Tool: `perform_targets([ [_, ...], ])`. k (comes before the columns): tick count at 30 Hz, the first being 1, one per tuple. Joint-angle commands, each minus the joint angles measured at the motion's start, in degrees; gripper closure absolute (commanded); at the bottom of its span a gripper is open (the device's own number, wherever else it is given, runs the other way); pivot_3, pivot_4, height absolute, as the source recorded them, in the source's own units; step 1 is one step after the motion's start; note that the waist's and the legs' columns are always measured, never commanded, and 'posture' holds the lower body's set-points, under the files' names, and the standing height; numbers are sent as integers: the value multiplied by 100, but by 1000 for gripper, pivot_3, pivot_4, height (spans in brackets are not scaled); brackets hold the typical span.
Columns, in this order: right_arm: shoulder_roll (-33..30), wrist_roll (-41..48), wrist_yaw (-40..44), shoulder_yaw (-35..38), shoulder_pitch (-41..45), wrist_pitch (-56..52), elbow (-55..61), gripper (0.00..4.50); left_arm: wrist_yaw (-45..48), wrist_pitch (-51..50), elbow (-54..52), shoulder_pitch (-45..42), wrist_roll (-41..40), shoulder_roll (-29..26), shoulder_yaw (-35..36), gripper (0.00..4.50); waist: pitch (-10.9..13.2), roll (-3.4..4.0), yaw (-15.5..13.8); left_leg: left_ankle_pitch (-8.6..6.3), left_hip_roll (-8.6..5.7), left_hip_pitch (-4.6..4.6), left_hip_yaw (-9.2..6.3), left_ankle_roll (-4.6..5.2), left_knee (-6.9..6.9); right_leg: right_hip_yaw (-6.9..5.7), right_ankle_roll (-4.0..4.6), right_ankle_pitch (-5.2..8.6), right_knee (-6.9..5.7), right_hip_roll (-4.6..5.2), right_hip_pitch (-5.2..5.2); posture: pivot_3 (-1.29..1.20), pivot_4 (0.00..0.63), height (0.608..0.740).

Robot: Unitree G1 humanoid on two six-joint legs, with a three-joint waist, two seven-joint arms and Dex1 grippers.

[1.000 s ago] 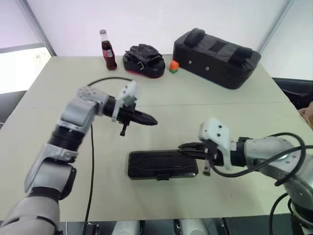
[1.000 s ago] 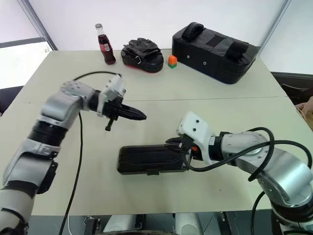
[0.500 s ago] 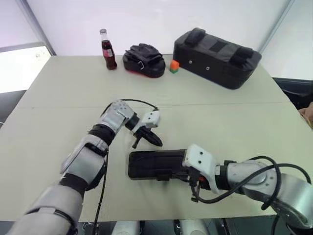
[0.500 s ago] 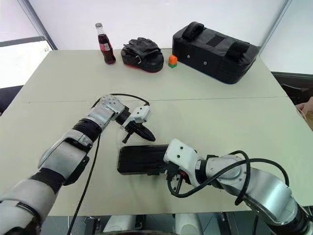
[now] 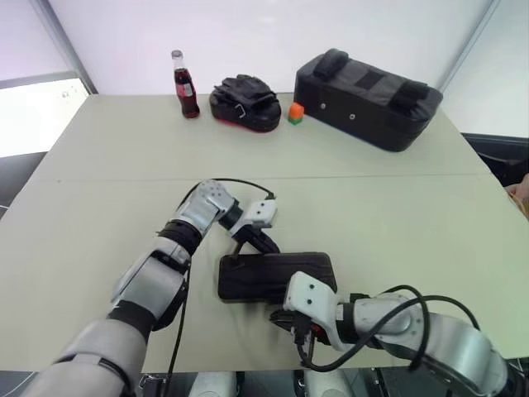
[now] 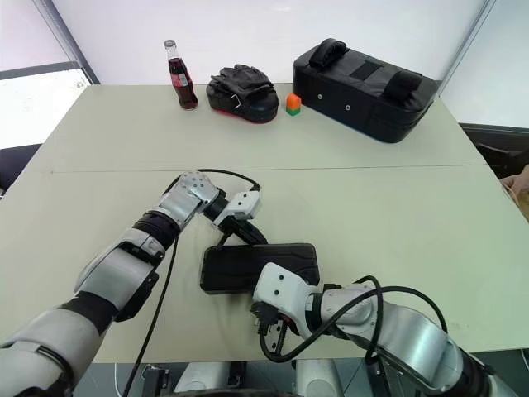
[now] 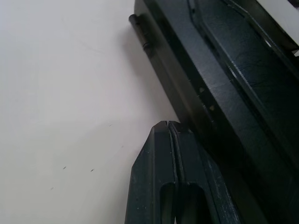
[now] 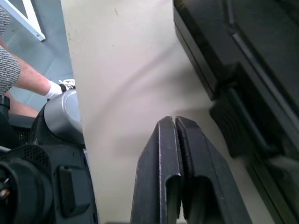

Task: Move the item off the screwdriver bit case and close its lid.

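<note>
Left wrist view, left gripper: we saw its fingers pressed together, empty, tip just beside the case's far long edge.
Right gripper: we found it closed too, holding nothing, low over the table near the latch tab.
Arms: both reached inward, angled down.
Screwdriver bit case: dark, flat, lid down, lying between our grippers.
</note>
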State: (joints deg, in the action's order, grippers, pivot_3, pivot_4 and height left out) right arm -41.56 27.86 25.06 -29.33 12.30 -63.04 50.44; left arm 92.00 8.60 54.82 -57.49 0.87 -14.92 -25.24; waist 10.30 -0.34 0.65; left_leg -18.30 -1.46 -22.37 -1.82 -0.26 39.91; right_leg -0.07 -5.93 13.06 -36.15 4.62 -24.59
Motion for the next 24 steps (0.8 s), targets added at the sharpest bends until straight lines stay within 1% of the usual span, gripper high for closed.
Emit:
perform_targets([
  [1, -127, -705, -35, -438, 256, 413, -248, 4441, 50, -114, -453, 238, -26, -88, -261, 4500, 0, 0, 1, 0, 0, 0, 0, 0, 0, 0, 0, 0, 0, 0, 0, 0, 150, 740],
  [5, -510, -1436, 204, -919, 619, 820, -601, 4441, 50, -46, -737, 417, 38, -127, -347, 4500, -1, 1, 6, -1, -1, 1, 0, 1, 1, -1, 0, 0, 0, -1, 1, 0, 150, 740],
  [9, -609, -1649, 392, -962, 716, 983, -768, 4441, 50, -101, -913, 515, 35, -148, -390, 4500, -2, 0, 9, -1, -1, 5, 0, 1, 2, -1, 0, 0, 0, -2, 4, 0, 150, 740],
  [11, -668, -1897, 384, -1072, 810, 964, -958, 4441, 50, -268, -1230, 636, -120, -311, -650, 4500, -3, 0, 15, -1, -1, 5, 0, 2, 3, -1, 0, 0, 0, -2, 5, 0, 150, 740],
  [15, -578, -2181, 267, -1122, 988, 710, -1172, 4441, 50, -719, -1895, 841, -416, -639, -1017, 4500, -10, 1, 40, -1, 8, 11, 0, 2, 3, 0, 0, 0, -4, -11, 6, 0, 150, 740],
  [18, -537, -2391, 184, -1282, 1170, 534, -1257, 4441, 50, -925, -2228, 949, -478, -769, -1119, 4500, -16, -3, 46, -1, 14, 24, 0, 2, 3, 0, 1, 0, -5, -13, 17, 0, 150, 740],
  [21, -474, -2542, 77, -1410, 1341, 288, -1283, 4441, 50, -1039, -2410, 1022, -408, -783, -1076, 4500, -23, -12, 46, -1, 19, 46, 1, 2, 2, 0, 3, 1, -5, -19, 37, 0, 150, 740],
  [24, -336, -2529, 18, -1433, 1478, 21, -1165, 4441, 11, -919, -2420, 1092, -289, -641, -870, 4500, -28, -16, 46, -2, 25, 79, 1, 3, -2, 0, 5, 3, -4, -25, 66, 0, 150, 740],
])
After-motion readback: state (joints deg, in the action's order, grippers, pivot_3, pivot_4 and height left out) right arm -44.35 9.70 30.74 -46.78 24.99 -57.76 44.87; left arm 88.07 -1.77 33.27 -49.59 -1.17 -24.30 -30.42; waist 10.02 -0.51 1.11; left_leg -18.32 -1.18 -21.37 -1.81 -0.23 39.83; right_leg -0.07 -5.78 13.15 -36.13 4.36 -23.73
